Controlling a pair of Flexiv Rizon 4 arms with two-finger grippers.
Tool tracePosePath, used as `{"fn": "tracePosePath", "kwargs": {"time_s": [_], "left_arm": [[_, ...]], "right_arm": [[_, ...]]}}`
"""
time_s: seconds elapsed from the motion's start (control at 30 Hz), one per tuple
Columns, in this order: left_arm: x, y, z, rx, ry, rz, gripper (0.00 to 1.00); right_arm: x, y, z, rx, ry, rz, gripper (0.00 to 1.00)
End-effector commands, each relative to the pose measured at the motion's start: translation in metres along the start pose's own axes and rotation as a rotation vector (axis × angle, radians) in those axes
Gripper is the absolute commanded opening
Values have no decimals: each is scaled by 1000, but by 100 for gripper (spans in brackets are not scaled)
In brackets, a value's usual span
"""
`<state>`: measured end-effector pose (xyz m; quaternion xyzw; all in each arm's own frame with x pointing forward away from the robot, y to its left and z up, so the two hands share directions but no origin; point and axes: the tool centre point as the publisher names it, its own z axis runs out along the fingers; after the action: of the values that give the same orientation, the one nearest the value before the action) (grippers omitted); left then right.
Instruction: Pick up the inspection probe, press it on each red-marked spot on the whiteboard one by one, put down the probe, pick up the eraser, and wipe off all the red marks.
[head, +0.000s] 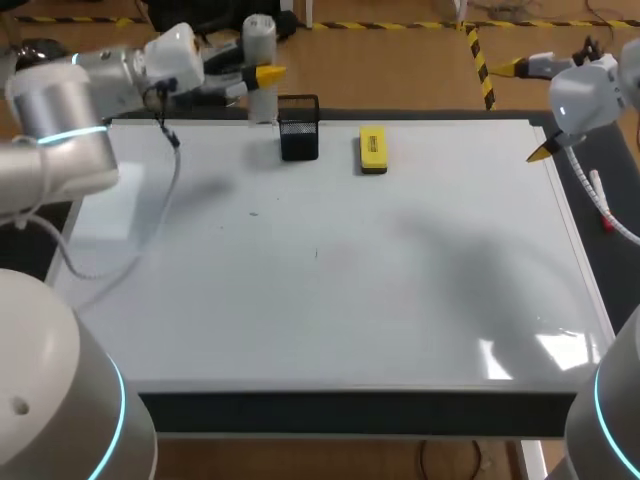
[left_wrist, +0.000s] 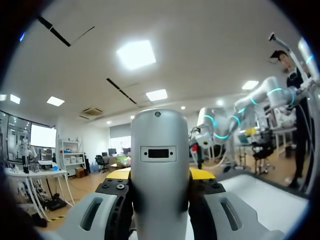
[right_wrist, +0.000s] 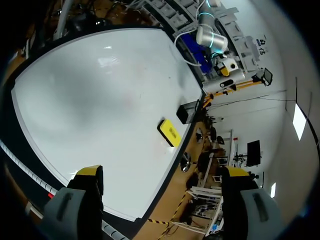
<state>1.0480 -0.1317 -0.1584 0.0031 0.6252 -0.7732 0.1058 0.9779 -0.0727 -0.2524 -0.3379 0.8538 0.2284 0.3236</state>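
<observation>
Head cam high behind, R wrist share whiteboard (head: 330, 280); L faces room.

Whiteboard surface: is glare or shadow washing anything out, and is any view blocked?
Head view: bright reflections on the whiteboard by its near right corner, soft shadow right of centre. Right wrist view: fisheye bows the board's edges; one small glare patch, a broad grey shadow. Left wrist view: the inspection probe fills the middle, hiding most of the board.
</observation>
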Motion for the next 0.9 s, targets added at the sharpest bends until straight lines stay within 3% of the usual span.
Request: {"fn": "tracePosePath", "kwargs": {"time_s": [0.03,0.57,0.9], "left_arm": [[-19,4,12,19,143,-4,0],[-34,24,54,65,227,-44,0],[-38,41,59,60,226,-73,0]], "right_arm": [[0,0,0,1,3,-3,100],[0,0,0,1,3,-3,100],[0,0,0,1,3,-3,100]]}}
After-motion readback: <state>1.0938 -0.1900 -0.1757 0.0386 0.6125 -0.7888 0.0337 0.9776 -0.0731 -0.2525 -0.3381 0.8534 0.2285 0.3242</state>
